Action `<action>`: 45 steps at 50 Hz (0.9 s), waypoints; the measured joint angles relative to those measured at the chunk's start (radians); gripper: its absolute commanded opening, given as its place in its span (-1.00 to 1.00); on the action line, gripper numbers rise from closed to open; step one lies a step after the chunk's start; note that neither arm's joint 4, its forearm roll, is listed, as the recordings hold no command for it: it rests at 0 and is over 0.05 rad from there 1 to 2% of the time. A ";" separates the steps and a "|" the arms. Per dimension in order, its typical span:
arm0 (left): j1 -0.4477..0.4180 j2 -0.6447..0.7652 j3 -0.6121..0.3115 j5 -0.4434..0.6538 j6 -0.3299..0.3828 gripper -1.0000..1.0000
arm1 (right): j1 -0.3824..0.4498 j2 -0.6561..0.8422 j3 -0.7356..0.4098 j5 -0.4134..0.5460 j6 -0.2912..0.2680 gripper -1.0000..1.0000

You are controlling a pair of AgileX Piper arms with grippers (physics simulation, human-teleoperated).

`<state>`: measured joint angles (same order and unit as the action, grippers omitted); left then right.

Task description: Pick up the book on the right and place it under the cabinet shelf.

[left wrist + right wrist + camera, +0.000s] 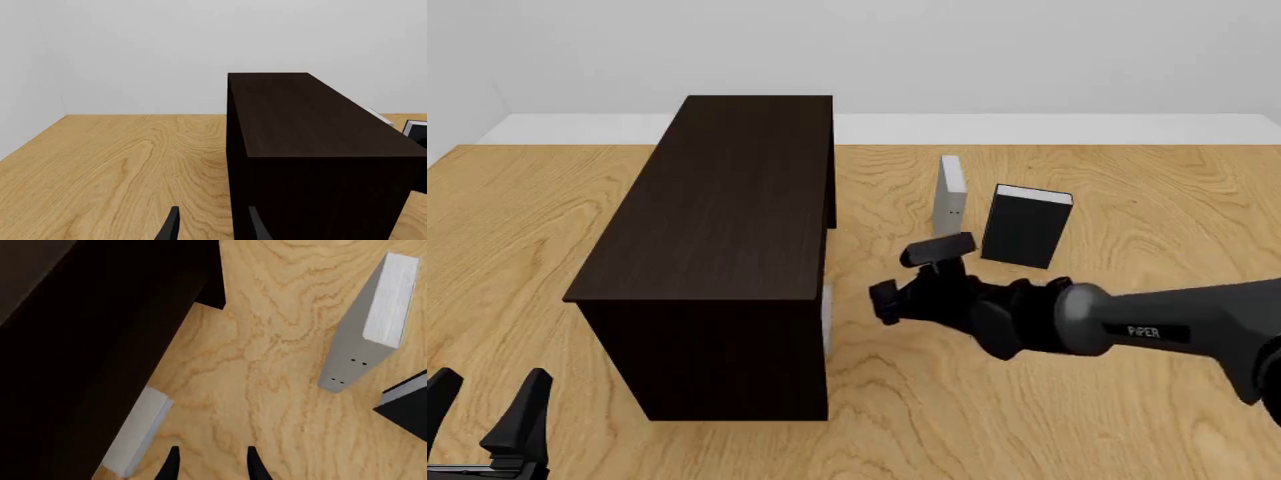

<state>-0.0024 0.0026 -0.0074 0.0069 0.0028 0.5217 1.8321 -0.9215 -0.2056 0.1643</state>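
The thin light-grey hardcover book [137, 432] lies half under the long dark brown wooden cabinet [727, 200], at its right side. The right gripper [884, 292] hovers beside it, fingers apart; the left gripper [487, 410] is likewise parted. Three books show

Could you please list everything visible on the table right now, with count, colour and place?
Cabinet shelf: one, dark brown, left of centre on the table, running away from the arms.
Grey book: one, light grey with white page edges, partly under the cabinet shelf's right side.
Second grey book: one, light grey, standing upright right of the cabinet shelf, apart from it.
Black book: one, black with white page edges, standing just right of the second grey book.
Table: one, light wood.
Left gripper: black, near left corner, open, empty.
Right gripper: black, near the cabinet shelf's right side, open, empty.
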 measured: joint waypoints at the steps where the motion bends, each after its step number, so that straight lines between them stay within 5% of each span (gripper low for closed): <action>1: 0.000 0.000 0.000 0.000 0.000 1.00 | -0.003 -0.018 0.012 -0.002 0.000 1.00; 45: 0.000 0.000 0.000 0.000 0.000 1.00 | -0.060 -0.708 0.352 0.052 0.005 1.00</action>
<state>-0.0024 0.0026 -0.0074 0.0070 0.0028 0.4620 1.1239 -0.5700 -0.1532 0.1696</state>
